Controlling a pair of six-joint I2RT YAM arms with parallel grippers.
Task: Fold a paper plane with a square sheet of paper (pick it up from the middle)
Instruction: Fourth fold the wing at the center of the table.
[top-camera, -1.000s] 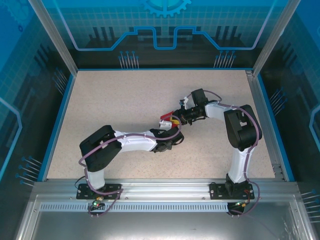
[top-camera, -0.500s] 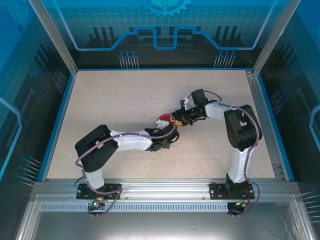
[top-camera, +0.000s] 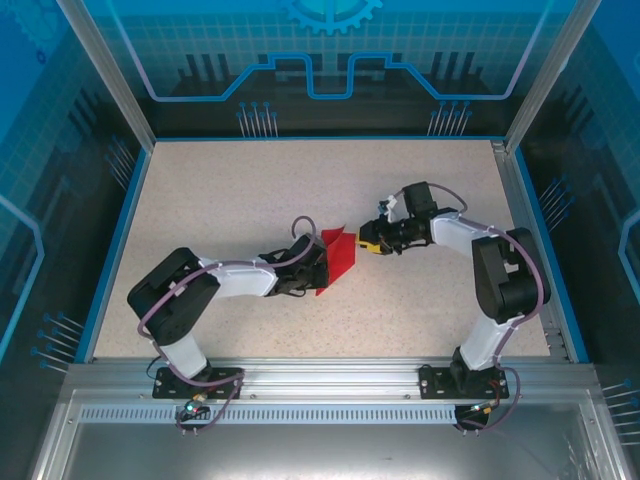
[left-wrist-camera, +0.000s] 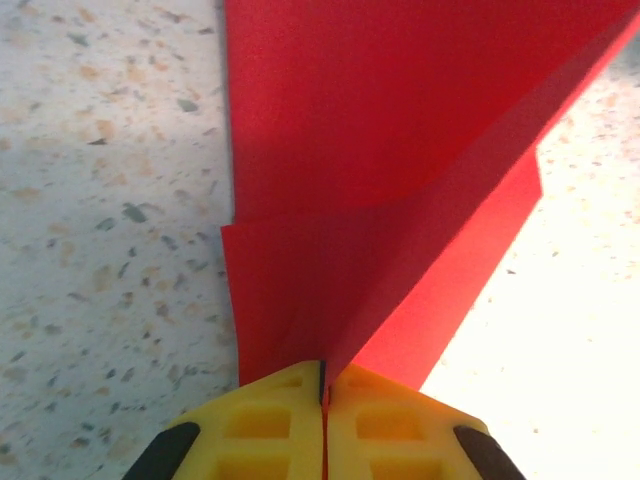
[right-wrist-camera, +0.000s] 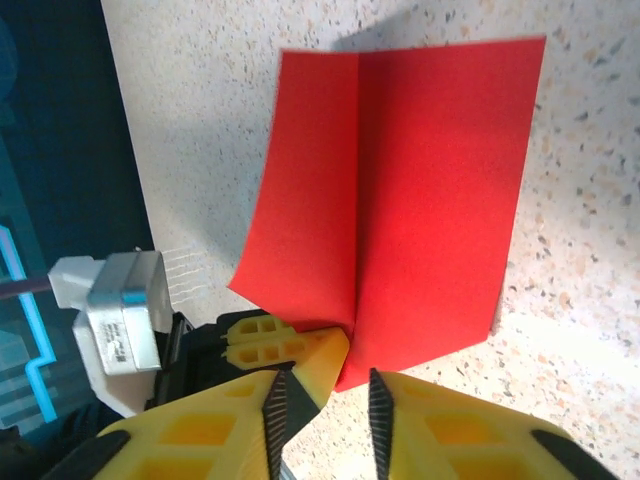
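Left gripper (left-wrist-camera: 324, 378) is clamped on the square sheet of paper (top-camera: 338, 258); right gripper (right-wrist-camera: 322, 390) hovers just right of it, jaws slightly parted.

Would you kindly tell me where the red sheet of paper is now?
The red sheet of paper sits near the centre of the top view, pinched in the left gripper, with the open right gripper close on its right.

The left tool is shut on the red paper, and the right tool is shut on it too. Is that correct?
Only the first half. The left tool is shut on the red paper, but the right tool is open: the right wrist view shows its jaws standing apart, with nothing clamped between them.
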